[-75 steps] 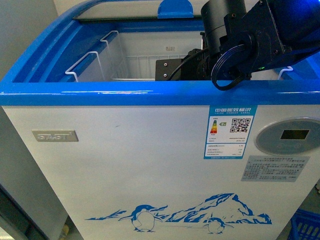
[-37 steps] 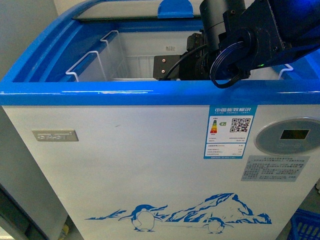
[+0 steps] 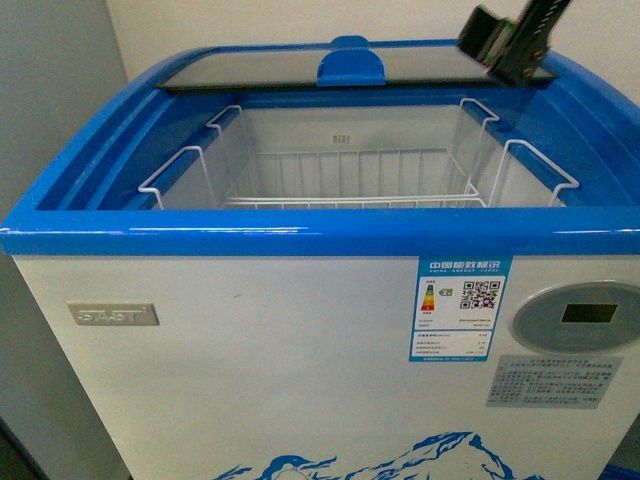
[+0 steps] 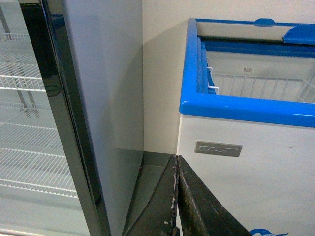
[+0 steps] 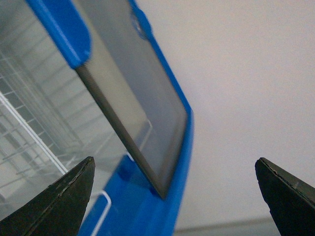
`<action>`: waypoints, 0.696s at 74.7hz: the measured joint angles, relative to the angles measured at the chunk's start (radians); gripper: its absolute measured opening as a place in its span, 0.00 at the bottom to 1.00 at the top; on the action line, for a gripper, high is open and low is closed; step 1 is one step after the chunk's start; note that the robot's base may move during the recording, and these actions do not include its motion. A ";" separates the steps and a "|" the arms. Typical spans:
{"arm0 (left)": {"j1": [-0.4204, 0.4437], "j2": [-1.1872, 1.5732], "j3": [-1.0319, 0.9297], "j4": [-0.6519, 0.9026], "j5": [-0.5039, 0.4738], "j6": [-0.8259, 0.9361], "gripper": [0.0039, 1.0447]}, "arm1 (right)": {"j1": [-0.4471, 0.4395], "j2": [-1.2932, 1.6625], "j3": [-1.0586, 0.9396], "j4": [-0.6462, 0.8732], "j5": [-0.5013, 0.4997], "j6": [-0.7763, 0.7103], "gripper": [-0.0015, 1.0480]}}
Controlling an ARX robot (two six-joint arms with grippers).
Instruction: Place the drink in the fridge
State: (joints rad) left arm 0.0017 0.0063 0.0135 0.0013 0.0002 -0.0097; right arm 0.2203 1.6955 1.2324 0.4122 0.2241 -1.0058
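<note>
while the fridge [image 3: 300,330] stands with its glass lid [image 3: 330,70] slid back over the far half, the white wire basket [image 3: 350,180] inside shows bare, and the drink is nowhere visible. the right end effector [image 5: 172,196] hangs released above the lid's far corner. the left end effector [image 4: 176,206] is clenched low beside the fridge's front, near the grey cabinet [image 4: 98,98].

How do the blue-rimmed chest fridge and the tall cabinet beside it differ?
The chest fridge is low and white with a blue rim; the cabinet is taller and grey. The fridge opens on top, its glass lid slid back; the cabinet has an upright dark-framed glass door at the front. The fridge holds a wire basket; the cabinet has flat wire shelves. Both use white wire.
</note>
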 joint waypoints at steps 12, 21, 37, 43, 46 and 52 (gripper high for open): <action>0.000 0.000 0.000 0.000 0.000 0.000 0.02 | -0.012 -0.321 -0.201 -0.184 0.073 0.323 0.93; 0.000 0.000 0.000 0.000 0.000 0.000 0.02 | 0.025 -0.740 -0.401 -0.485 0.131 0.671 0.93; 0.000 0.000 0.000 0.000 0.000 0.000 0.02 | -0.030 -1.122 -0.685 -0.337 -0.043 0.962 0.61; 0.000 0.000 0.000 0.000 0.000 0.000 0.02 | -0.066 -1.161 -0.814 -0.303 -0.076 0.983 0.42; 0.000 0.000 0.000 0.000 0.001 0.000 0.02 | -0.082 -1.172 -0.857 -0.289 -0.090 0.988 0.34; 0.000 0.000 0.000 0.000 0.000 0.001 0.02 | -0.101 -1.212 -0.912 -0.271 -0.112 0.991 0.21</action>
State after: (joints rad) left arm 0.0017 0.0059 0.0135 0.0013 0.0006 -0.0090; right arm 0.1188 0.4835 0.3199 0.1413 0.1123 -0.0151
